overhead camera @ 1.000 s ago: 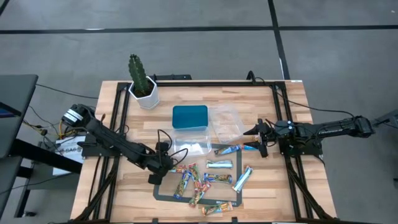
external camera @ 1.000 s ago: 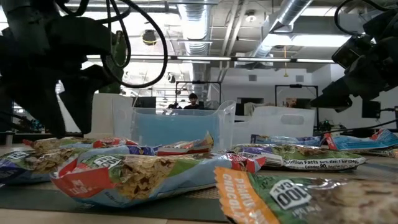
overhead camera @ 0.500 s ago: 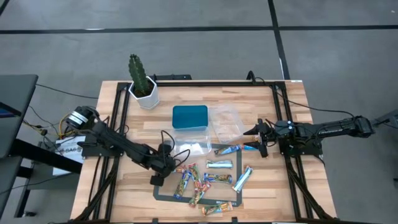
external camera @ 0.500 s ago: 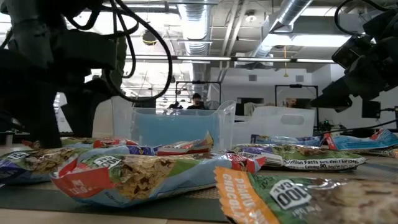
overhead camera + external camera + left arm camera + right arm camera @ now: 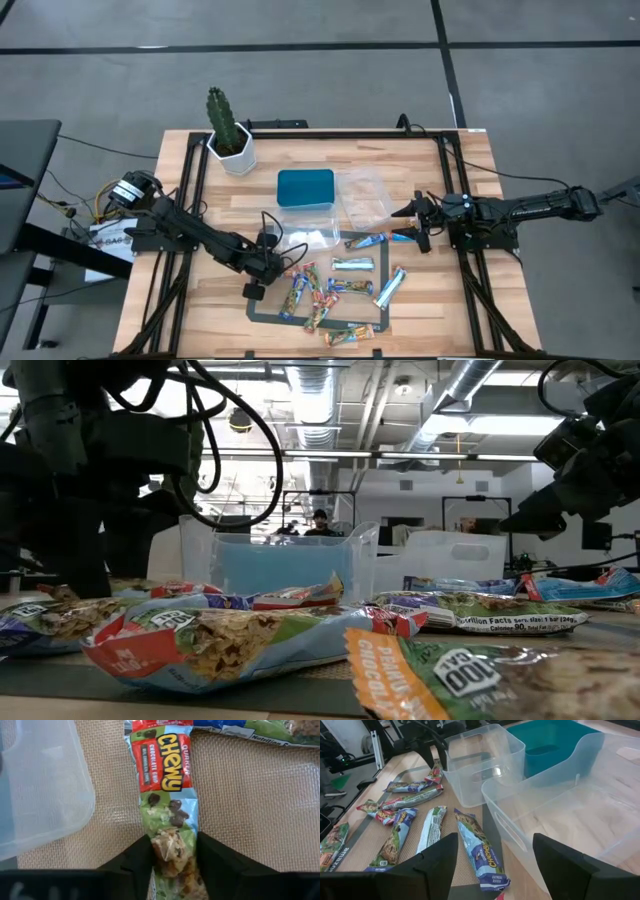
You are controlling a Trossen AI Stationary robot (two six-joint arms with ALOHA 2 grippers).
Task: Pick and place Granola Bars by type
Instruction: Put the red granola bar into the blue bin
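While the left gripper (image 5: 172, 857) straddles one end of a Chewy chocolate-chip bar (image 5: 167, 795), its fingers sit either side of the wrapper and look to touch it; whether they actually pinch it yet I cannot tell. That bar lies flat on the tan mesh mat (image 5: 260, 810), just beside the corner of a clear tub (image 5: 45, 790). Other granola bars (image 5: 330, 290) are scattered across the mat on the counter (image 5: 180, 300), in front of the teal tray (image 5: 305, 187) and a second clear tub (image 5: 365, 195).

Right gripper (image 5: 492, 865) hovers spread wide and holding nothing, over the bare wood just off the mat's right edge near a blue-wrapped bar (image 5: 480, 850).

Handling guess: bars are light and flat, with a firm-ish core in a thin, slick, crinkly wrapper. Ends are just sealed foil and likely slip or fold. Better hold is across the narrow width on the filled body, a bit inboard of the seam, with moderate squeeze so contents don't crumble.
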